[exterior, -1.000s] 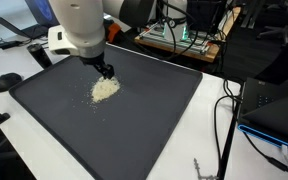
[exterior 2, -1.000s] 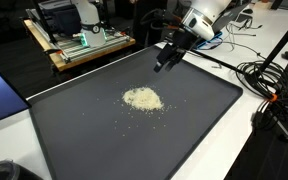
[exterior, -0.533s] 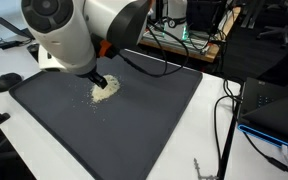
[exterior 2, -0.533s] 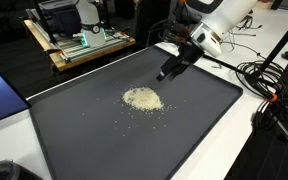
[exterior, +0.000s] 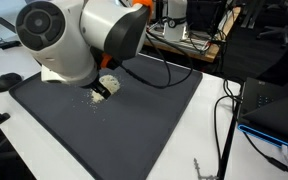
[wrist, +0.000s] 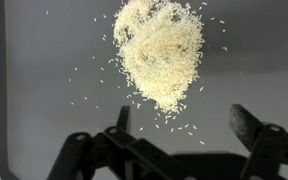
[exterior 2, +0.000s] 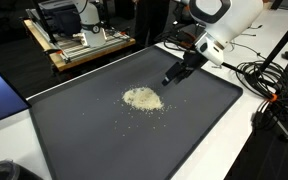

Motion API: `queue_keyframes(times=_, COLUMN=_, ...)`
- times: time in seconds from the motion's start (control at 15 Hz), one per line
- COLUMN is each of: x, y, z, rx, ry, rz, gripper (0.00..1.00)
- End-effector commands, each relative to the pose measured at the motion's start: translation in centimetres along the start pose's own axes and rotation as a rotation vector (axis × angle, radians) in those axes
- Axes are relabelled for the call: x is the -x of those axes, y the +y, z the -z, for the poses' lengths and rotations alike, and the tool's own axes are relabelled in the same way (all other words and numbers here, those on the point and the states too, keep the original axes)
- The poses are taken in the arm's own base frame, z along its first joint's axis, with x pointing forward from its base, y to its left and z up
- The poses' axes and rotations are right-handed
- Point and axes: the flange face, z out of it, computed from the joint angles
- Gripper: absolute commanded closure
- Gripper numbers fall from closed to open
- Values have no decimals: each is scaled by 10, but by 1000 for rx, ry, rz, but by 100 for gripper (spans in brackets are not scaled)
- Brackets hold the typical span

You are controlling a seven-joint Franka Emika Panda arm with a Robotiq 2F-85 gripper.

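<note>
A small heap of pale rice grains (exterior 2: 142, 98) lies near the middle of a large dark grey mat (exterior 2: 114, 135). In the wrist view the heap (wrist: 160, 52) fills the upper middle, with loose grains scattered below it. My gripper (exterior 2: 171, 77) hangs a little above the mat just beside the heap; in the wrist view (wrist: 184, 118) its two black fingers stand wide apart with nothing between them but stray grains. In an exterior view the arm covers part of the heap (exterior: 110, 85), and the gripper (exterior: 100, 91) shows only partly.
The mat (exterior: 134, 115) lies on a white table. A wooden rack with electronics (exterior 2: 79, 40) stands beyond its far edge. Cables (exterior 2: 269, 95) trail beside the mat. A black round object (exterior: 8, 81) and a monitor edge (exterior: 274, 110) flank the table.
The arm has swung over and lowered towards the rice heap, the gripper moving a little down and sideways near the heap. The heap has not moved.
</note>
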Motion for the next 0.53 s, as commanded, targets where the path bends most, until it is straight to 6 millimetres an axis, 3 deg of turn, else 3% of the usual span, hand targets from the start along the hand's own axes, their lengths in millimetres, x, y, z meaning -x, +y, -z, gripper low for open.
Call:
queue_keyframes(times=0.0, x=7, y=-11, z=7, rx=-45, ry=1, rz=-1, gripper=0)
queue_keyframes(times=0.47, x=30, y=-22, z=0, rx=-68, ry=65, rz=10, gripper=0)
